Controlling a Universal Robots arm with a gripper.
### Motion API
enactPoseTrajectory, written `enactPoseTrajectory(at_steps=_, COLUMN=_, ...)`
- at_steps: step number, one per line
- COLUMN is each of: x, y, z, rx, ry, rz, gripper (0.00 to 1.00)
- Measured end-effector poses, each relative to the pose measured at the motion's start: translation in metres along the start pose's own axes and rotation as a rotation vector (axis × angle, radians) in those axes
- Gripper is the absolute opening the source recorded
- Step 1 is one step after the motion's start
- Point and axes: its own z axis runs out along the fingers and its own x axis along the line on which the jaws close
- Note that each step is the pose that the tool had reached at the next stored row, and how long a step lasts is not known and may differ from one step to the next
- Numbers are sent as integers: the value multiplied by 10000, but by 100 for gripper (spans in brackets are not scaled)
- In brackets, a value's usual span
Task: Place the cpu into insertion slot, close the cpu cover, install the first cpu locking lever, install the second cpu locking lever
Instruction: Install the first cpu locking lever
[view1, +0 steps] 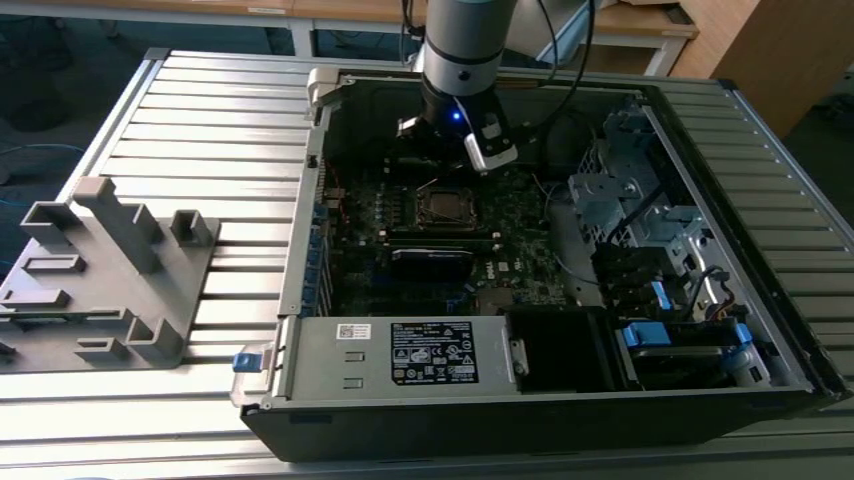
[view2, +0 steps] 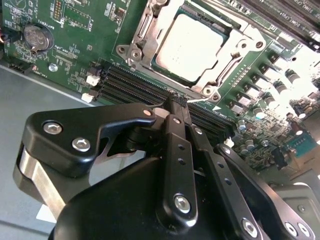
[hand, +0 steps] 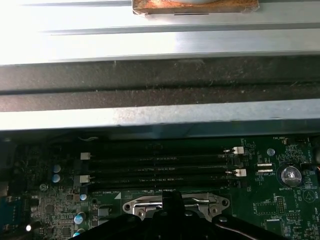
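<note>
Pincer (view2: 176, 103) is seen pinched narrow, holding nothing, just beside the cpu cover (view2: 150, 35). The cpu (view2: 192, 47) is framed by it.

A workshop-like lab: an opened computer case (view1: 534, 430) on a slatted metal bench (view1: 200, 120), wooden desks (view1: 641, 22) behind.

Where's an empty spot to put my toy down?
The ribbed table is bare at the exterior view's left of the computer case, past the grey fixture. Inside the case it is crowded around the arm.
</note>
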Motion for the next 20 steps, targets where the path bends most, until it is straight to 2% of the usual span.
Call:
enactPoseTrajectory(at_steps=7, x=0, y=0, z=5, rx=-10, ry=1, rz=0, gripper=11)
enactPoseTrajectory(at_steps=16, x=1, y=44, z=19, rx=-11, ry=1, rz=0, gripper=11)
enactPoseTrajectory(at_steps=20, x=-21, y=52, z=28, rx=-12, ry=0, rz=1, gripper=11)
